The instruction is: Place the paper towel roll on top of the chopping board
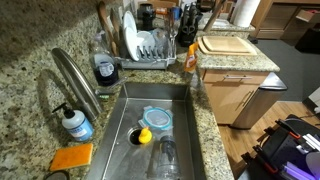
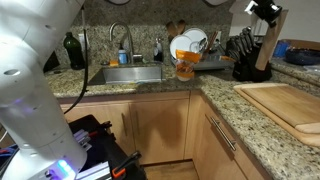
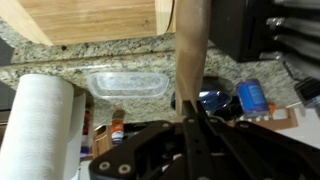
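Observation:
The paper towel roll (image 3: 40,125) is a white upright cylinder at the left of the wrist view. It also shows at the back of the counter in an exterior view (image 1: 243,12). The chopping board (image 3: 90,18), pale tan wood, lies flat on the granite counter and shows in both exterior views (image 1: 228,44) (image 2: 290,103). My gripper (image 3: 190,112) hangs high above the counter corner (image 2: 262,12), to the right of the roll and apart from it. Its fingers are nearly closed. A tan upright strip (image 3: 190,50) is held between the fingertips.
A knife block (image 2: 245,60) stands below the gripper. A dish rack with white plates (image 1: 150,45) sits behind the sink (image 1: 128,95). An orange sponge (image 1: 72,157) and a soap bottle (image 1: 76,122) are by the faucet. A clear plastic container (image 3: 127,82) and a blue can (image 3: 252,97) are also in view.

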Controlling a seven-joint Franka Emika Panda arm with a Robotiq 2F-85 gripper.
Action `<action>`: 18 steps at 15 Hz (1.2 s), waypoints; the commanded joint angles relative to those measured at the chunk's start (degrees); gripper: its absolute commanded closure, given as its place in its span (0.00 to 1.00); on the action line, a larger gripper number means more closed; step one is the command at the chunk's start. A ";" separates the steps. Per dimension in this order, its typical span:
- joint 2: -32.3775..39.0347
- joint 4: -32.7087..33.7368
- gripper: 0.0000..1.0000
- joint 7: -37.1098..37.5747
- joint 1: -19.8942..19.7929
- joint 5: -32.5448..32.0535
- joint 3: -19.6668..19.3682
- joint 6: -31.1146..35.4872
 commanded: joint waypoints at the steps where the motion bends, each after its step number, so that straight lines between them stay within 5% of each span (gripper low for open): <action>1: -4.34 -1.22 0.99 7.77 0.83 -1.77 -5.26 -3.84; 9: -7.89 -4.75 0.99 17.92 -2.14 -0.80 -13.17 -20.86; 18: -0.15 -0.46 0.99 28.13 -5.77 -1.00 -15.41 -38.96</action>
